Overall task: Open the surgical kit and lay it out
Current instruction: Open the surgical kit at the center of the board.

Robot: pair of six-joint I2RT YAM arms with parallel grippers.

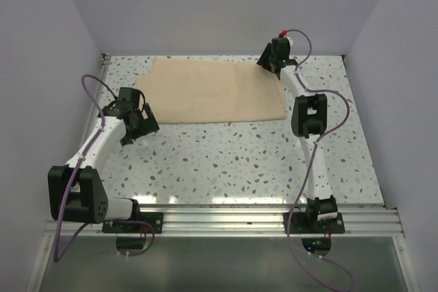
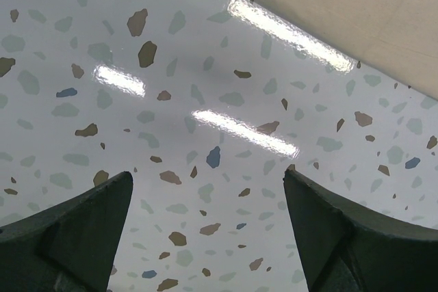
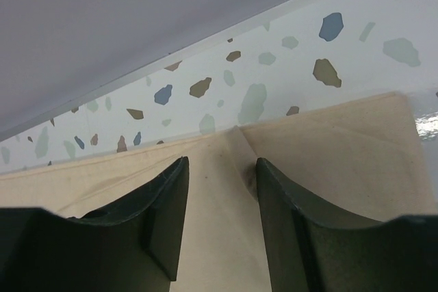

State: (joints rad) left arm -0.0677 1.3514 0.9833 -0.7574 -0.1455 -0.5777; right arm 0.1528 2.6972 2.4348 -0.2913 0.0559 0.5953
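A speckled white bench [image 1: 226,162] seen from above, with purple-grey walls [image 1: 226,5] on three sides and two robot arms mounted at its near edge. A tan cloth [image 1: 212,94] lies flat on the far half of the bench, a little left of centre, its far edge close to the back wall.

The left tool [image 1: 142,130] hangs low over bare bench just off the cloth's near-left corner, not touching it. In its wrist camera, the left tool [image 2: 209,176] has its two dark fingers [image 2: 75,230] spread wide apart with nothing between them. Only speckled bench shows below, and the cloth [image 2: 383,11] fills the upper right corner.

The right arm reaches to the far side, with the right tool [image 1: 270,63] at the cloth's far-right corner. In its wrist camera, the right tool [image 3: 220,162] has its fingers [image 3: 294,223] a narrow gap apart and not closed. They sit over the cloth [image 3: 342,162] near its far edge. A small raised crease runs from that edge into the gap, and beyond it lie a strip of bench [image 3: 274,52] and the wall [image 3: 137,18].
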